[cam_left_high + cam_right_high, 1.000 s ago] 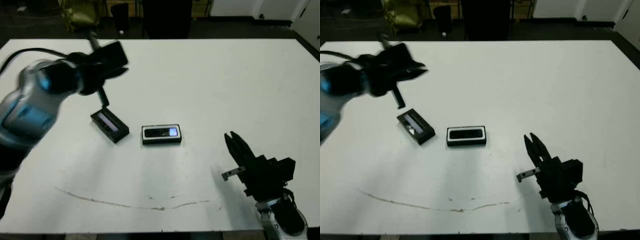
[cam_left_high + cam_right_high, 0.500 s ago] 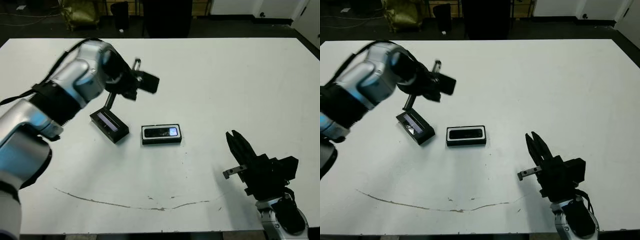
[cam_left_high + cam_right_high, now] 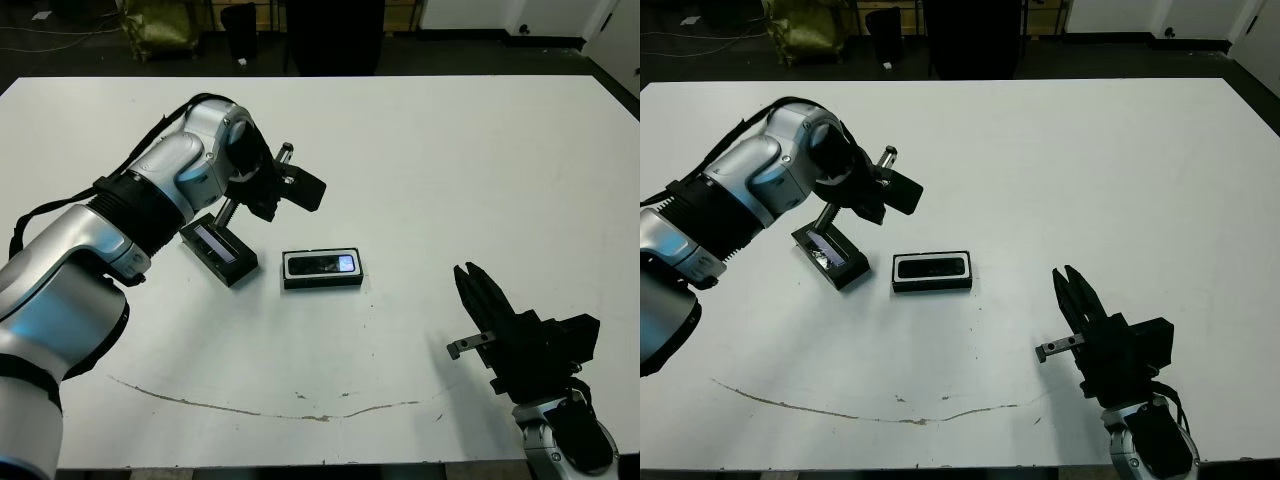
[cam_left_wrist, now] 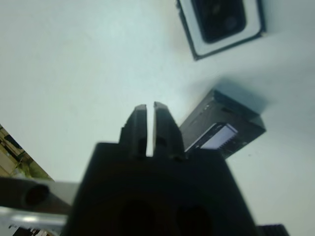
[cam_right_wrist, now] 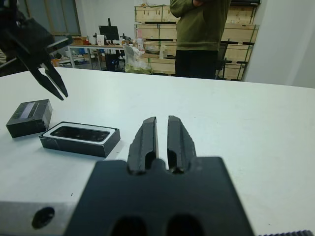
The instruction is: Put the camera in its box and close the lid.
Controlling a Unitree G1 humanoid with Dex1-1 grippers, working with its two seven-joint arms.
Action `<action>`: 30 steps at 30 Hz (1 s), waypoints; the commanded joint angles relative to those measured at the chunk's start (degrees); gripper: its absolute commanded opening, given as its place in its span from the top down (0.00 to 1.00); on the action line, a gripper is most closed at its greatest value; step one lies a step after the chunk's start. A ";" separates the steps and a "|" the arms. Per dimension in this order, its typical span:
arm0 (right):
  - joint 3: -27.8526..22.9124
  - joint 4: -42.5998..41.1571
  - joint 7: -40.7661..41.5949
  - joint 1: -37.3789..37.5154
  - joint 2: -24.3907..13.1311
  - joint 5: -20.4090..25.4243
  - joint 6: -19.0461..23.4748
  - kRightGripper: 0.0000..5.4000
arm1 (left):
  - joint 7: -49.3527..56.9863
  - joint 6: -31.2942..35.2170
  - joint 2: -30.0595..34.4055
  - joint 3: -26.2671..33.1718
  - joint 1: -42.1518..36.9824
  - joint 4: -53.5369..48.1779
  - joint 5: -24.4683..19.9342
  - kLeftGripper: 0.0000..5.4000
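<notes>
Already done with the first half, judging by the layout: small slim glossy black bar-shaped camera (image 3: 322, 264) lying flat inside the small black rectangular box with the white lining (image 3: 290, 282), near the middle of the white counter (image 3: 450, 170). Not yet covered. Just left of the box and apart from it, lying askew: flat black rectangular lid with the long pale bluish-grey stripe (image 3: 218, 249), stripe side up.

Left hand (image 3: 216, 224) hanging over the far end of the lid, two black fingers pressed nearly together with only a thin slit between, gripping nothing. Cannot tell whether touching the lid. Right hand (image 3: 467, 275) parked well apart at the near right, fingers likewise close together and empty.

Step in hand, most likely: picking up the lid. To do it well:
- Spread the left fingers first; too narrow as they stand to go round the lid.
- Turn the wrist to match the lid's skewed line, then straddle the short width, not the length.
- Grip near the middle for a level carry.
- Square the lid to the box over it before lowering.
- Set down gently and evenly, to avoid shoving the box or tipping the camera out of its seat.
- Keep the right hand ready to steady the box if needed.
</notes>
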 commanded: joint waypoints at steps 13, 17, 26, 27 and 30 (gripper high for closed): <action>0.04 0.34 0.38 1.47 -0.37 0.84 0.28 1.00 | -1.75 -3.83 -2.42 -0.07 1.25 5.37 3.94 1.00; 0.16 -0.54 -0.40 1.89 -0.18 0.59 1.29 1.00 | -2.15 -4.41 -3.42 0.12 0.99 7.52 4.01 1.00; 0.07 -0.43 -0.32 1.84 -0.22 0.64 0.90 1.00 | -4.19 -6.73 -4.41 0.00 1.09 8.53 3.97 1.00; 0.11 -0.79 -0.62 1.95 -0.13 0.56 1.29 1.00 | -4.49 -6.53 -4.42 0.13 1.13 8.61 3.96 1.00; 0.28 -0.99 -0.66 2.15 0.08 0.98 1.26 1.00 | -4.99 -5.99 -4.35 0.75 1.47 8.91 3.56 1.00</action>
